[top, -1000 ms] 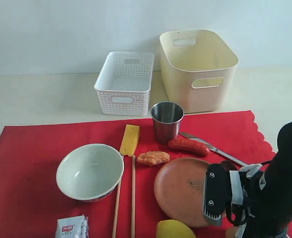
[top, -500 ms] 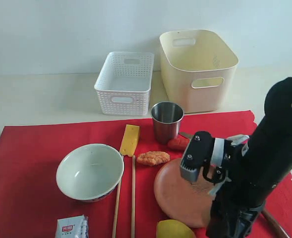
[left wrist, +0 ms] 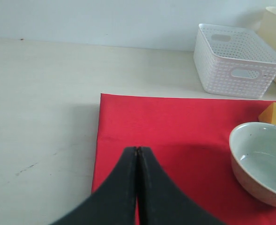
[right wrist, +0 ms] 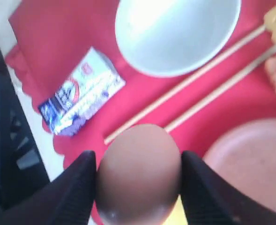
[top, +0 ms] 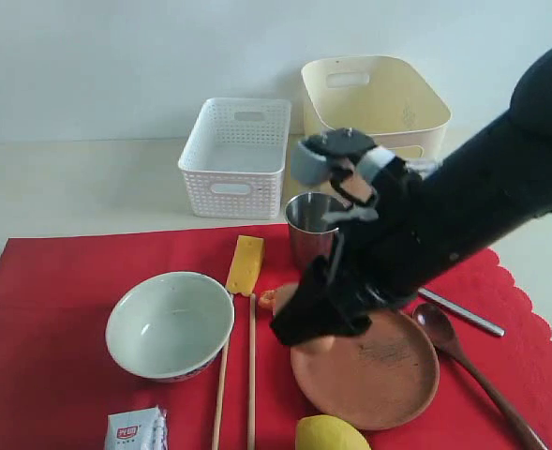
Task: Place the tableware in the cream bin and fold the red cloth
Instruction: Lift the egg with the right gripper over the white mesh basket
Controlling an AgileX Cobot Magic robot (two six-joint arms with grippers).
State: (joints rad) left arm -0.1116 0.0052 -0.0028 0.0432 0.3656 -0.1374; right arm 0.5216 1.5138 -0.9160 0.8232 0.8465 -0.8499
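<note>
My right gripper (right wrist: 138, 161) is shut on a brown egg (right wrist: 138, 180). In the exterior view this gripper (top: 305, 328) hangs over the left rim of the brown plate (top: 383, 370), its arm crossing the steel cup (top: 305, 225). On the red cloth (top: 60, 309) lie the pale green bowl (top: 170, 323), the chopsticks (top: 251, 375), the wooden spoon (top: 463, 361) and the knife (top: 463, 314). The cream bin (top: 374, 103) stands behind the cloth. My left gripper (left wrist: 138, 149) is shut and holds nothing, held well above the table, left of the bowl (left wrist: 262, 161).
A white lattice basket (top: 236, 155) stands left of the cream bin. A cheese wedge (top: 246, 264), a lemon (top: 330, 434) and a small packet (top: 135, 429) lie on the cloth. Bare tabletop (left wrist: 39, 103) stretches left of the cloth.
My right arm has swung up from the lower right corner and leftward over the plate, carrying the egg. The spoon and knife have come into view; the sausage is now hidden behind the arm.
</note>
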